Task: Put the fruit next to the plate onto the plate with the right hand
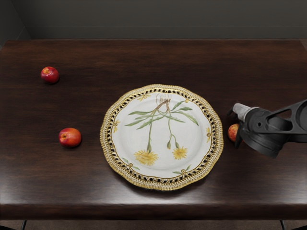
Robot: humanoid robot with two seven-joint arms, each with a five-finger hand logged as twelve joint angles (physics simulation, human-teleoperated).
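Whether the right hand (pixel 261 132) is clamped, I can't tell; the fruit (pixel 232 132) sits just left, perhaps touching it.

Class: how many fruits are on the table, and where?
3. Back-left fruit; front-left fruit, left of the plate; right fruit beside the plate's right rim, partly hidden by the right hand.

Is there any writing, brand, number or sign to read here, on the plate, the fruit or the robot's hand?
None can be read.
The plate carries only painted yellow flowers and green stems, no words.
The three fruits, the table and the right hand show no label, number or mark.
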